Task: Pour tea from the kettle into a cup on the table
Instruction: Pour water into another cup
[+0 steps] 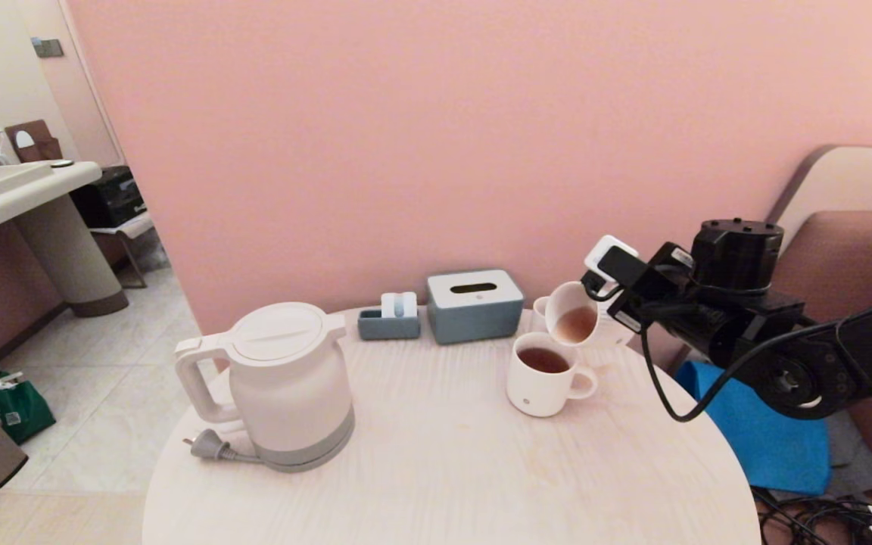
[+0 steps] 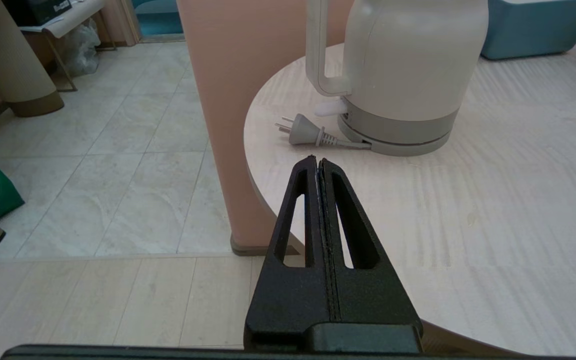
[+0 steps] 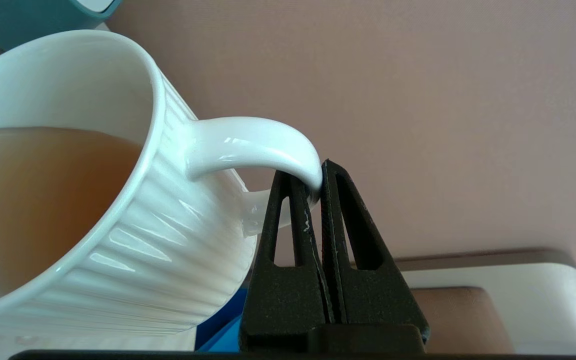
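The right claw (image 3: 316, 182) was pinched on the handle of a ribbed white mug (image 1: 574, 314), holding it tipped in the air just above and behind a second white mug (image 1: 543, 376) of darker red-brown tea that stood on the round desk (image 1: 443, 469), right of centre. Pale orange-brown tea (image 3: 38, 200) lay close to the tilted rim. To do this well, the tilt should probably increase slowly, lip kept over the lower mug's mouth, since a grip on the thin handle alone could let the mug swing. The white electric kettle (image 1: 284, 386) sat untouched at the desk's left, plug (image 2: 305, 134) beside it. The left claw (image 2: 318, 162) was pressed together, empty, over the desk's near left edge.
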Available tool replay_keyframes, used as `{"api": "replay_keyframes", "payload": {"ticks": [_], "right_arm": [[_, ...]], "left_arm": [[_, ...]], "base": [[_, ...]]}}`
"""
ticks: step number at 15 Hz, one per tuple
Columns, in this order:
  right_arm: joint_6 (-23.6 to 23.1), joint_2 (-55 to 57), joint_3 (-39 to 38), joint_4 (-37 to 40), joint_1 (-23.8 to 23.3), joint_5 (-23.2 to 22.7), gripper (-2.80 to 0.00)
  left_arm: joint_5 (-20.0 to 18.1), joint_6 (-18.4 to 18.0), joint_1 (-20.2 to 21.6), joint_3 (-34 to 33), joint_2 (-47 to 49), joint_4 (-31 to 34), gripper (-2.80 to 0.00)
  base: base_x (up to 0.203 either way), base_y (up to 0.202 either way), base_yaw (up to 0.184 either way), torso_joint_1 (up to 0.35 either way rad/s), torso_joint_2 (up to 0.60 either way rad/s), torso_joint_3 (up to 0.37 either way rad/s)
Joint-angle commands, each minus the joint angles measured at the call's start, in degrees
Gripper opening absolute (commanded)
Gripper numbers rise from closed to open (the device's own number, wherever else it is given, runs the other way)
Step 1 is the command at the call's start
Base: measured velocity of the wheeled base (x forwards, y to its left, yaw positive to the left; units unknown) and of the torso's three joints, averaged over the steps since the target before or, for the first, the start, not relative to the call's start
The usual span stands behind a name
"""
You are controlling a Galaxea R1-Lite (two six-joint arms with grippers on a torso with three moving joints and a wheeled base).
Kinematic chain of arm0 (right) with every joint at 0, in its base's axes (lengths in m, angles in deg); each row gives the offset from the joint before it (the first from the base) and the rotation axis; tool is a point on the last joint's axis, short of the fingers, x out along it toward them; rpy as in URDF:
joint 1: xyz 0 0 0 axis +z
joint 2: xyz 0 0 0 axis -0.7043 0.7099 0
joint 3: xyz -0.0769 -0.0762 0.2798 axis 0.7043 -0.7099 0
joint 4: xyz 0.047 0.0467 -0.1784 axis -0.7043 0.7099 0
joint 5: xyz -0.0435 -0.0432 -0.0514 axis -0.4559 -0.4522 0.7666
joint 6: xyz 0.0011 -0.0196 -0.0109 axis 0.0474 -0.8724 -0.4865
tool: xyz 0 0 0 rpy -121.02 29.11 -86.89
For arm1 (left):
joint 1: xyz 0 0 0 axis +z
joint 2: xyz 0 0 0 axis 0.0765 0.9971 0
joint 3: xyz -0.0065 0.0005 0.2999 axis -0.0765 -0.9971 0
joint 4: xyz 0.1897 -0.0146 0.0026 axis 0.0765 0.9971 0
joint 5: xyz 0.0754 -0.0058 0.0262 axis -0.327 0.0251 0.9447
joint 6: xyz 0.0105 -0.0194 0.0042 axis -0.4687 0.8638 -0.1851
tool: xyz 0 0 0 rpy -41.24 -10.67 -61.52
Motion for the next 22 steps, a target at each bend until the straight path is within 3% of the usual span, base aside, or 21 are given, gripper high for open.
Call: {"api": "replay_keyframes", "payload": {"ticks": [1, 22], "right_arm": [[-0.9, 0.1, 0.4, -0.3, 0.0, 0.1, -2.8], [-4.5, 0.1, 0.8, -0.4, 1.2, 1.0, -2.8]], "left_arm": [[0.0, 0.0, 0.0, 0.0, 0.1, 0.0, -2.8], [0.0, 0.0, 0.1, 0.0, 0.1, 0.0, -2.8]], "base": [[0.0, 0.0, 0.0, 0.0, 0.0, 0.0], [0.0, 0.0, 0.0, 0.0, 0.0, 0.0]]}}
